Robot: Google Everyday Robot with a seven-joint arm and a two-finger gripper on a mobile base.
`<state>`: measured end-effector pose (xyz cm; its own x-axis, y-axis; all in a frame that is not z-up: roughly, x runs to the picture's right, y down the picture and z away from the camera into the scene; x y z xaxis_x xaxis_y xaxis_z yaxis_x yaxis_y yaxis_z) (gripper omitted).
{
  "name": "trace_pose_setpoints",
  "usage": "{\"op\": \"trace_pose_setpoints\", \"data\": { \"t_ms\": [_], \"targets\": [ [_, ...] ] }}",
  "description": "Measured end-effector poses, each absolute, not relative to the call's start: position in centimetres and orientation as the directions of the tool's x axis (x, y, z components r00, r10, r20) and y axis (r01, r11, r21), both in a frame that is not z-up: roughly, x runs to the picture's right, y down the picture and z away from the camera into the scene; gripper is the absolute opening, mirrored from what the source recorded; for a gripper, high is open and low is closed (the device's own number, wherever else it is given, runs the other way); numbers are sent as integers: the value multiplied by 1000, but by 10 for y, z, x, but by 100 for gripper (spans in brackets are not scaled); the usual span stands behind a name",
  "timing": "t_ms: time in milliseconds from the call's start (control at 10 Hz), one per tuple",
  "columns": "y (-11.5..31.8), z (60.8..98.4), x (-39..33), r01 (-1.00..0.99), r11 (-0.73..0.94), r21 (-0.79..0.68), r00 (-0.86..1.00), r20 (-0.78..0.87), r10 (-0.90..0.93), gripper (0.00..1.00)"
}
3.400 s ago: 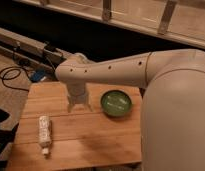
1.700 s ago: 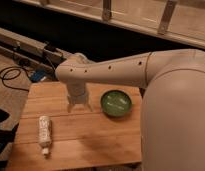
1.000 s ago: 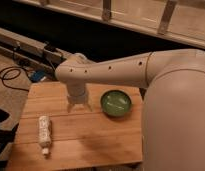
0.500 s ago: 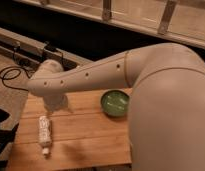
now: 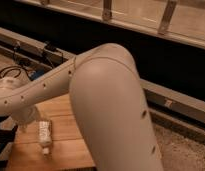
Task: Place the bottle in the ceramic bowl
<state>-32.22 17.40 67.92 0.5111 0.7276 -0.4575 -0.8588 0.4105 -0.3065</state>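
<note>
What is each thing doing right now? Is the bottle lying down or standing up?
bottle: lying on its side on the wooden table, not held.
tool: open, empty, well above the table beside the bottle.
ceramic bowl: hidden behind the arm, cannot tell.

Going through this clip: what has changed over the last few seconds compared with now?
The arm has swung across the wooden table, carrying the gripper away from its spot next to the ceramic bowl to just beside the bottle. The gripper is open and has taken hold of nothing. The arm's bulk now hides the ceramic bowl. The bottle still lies in the same place on the table.
</note>
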Motion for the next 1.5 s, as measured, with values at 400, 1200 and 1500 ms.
{"op": "trace_pose_setpoints", "data": {
  "t_ms": [400,1200,1500],
  "targets": [
    [174,682,-321,-862,412,-296,507,-463,727,65],
    [232,726,-308,-877,370,-306,481,-561,674,65],
    [252,745,-320,-864,368,-344,504,-577,643,65]
  ]
}}
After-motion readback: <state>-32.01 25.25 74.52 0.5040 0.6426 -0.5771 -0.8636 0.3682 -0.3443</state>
